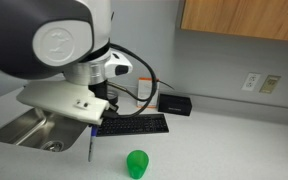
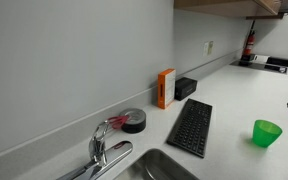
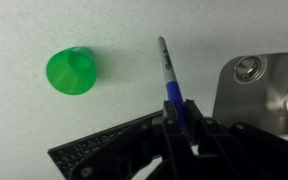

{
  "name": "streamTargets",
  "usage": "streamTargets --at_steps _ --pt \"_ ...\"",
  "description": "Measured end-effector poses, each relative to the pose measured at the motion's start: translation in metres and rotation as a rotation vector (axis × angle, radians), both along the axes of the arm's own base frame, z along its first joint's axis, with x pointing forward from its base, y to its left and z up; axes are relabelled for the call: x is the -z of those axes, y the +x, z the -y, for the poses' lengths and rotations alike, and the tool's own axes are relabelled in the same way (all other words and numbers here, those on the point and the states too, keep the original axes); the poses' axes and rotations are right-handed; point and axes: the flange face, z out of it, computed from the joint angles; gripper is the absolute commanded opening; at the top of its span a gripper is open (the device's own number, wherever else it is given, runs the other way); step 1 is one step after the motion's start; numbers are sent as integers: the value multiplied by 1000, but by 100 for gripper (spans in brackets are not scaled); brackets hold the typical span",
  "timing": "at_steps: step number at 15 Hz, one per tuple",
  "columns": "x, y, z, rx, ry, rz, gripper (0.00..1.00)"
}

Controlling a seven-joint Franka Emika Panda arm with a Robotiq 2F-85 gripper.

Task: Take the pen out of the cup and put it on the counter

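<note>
Gripper (image 3: 179,118) clamped on pen (image 3: 167,70), pen's rear end hidden inside it, cup (image 3: 72,72) apart on counter (image 3: 134,30)

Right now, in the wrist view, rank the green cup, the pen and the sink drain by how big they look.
1. cup: covers the widest patch.
2. pen: longer than the cup is wide, but thin. It is held in the gripper, nearer the camera, so the order of these two is unsure.
3. sink drain: clearly smallest.

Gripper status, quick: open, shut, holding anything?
Gripper: closed on the pen, which is held outside the cup.
</note>
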Motion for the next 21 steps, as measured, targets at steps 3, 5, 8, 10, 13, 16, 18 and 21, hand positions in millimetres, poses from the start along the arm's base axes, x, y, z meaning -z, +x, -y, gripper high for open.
streamTargets --at_steps 3,5,8,10,13,16,18,21 --pt "9 2 -23 -45 7 -22 15" --pt "9 2 -18 -35 12 -21 15" --pt "9 2 -17 -33 13 -20 4" --pt "10 4 -17 -32 12 -17 4" --pt "21 18 -14 -14 0 4 4" --pt "49 41 -9 12 -13 -12 4" --pt "71 54 -4 28 -20 -60 4" --pt "101 70 11 56 -31 -143 4"
